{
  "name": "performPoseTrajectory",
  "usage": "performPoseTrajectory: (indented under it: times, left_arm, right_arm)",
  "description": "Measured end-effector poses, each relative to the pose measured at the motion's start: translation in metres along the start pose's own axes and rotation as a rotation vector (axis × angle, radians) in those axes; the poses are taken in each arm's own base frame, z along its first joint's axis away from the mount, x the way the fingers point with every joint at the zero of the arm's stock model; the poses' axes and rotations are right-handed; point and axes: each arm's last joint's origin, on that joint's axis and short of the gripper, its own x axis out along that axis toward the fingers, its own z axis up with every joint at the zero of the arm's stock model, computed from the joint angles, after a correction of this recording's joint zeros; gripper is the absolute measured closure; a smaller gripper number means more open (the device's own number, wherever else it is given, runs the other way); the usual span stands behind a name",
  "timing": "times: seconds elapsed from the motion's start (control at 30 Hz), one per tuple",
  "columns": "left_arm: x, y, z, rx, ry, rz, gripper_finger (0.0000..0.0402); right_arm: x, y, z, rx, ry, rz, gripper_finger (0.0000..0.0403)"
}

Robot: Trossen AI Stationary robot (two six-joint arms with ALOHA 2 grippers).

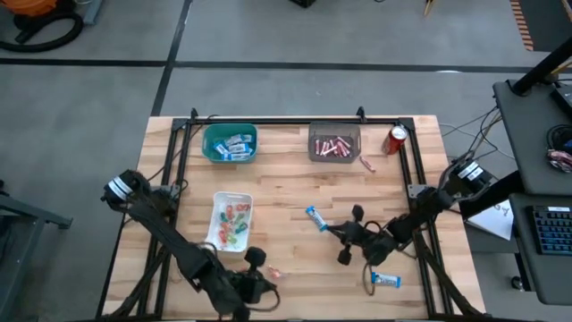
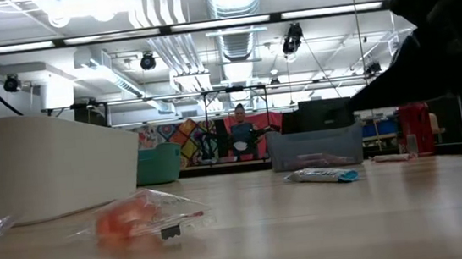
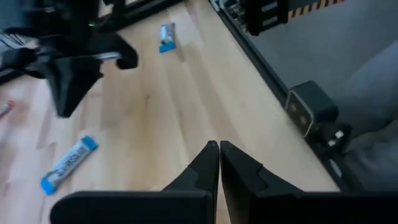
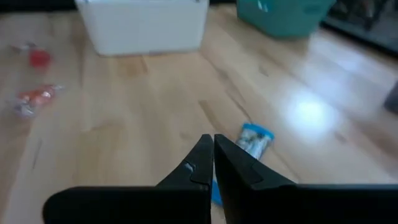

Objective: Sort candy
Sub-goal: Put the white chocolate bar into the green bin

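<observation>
Blue-and-white bar (image 4: 251, 140) in the right wrist view: partly hidden behind the shut fingers. Orange candy (image 2: 142, 220) in the low view: blurred, wrapper print unreadable. Sweets in the white tray (image 1: 231, 222): too small to identify. Red can (image 2: 415, 129): clear of the dark arm.

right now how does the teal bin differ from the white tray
The rectangular teal plastic bin sits at the table's far edge and holds blue-and-white wrapped bars; the rectangular white plastic tray sits nearer the middle and holds small red, orange and green pieces. Both are open-topped and stand left of centre.
</observation>
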Motion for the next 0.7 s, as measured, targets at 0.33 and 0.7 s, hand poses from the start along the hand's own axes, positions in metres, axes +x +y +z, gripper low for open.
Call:
performPoseTrajectory:
  times: [0.33,0.7]
  left_arm:
    - [-0.037,0.062,-0.018,-0.104,-0.168,0.071,0.0402]
    - [-0.062,0.1,-0.034,-0.253,-0.323,0.379,0.0402]
  right_arm:
    - [0.009,-0.017,0.006,-0.098,-0.096,-0.024,0.0388]
    - [0.017,-0.012,0.016,-0.064,-0.096,-0.004,0.0255]
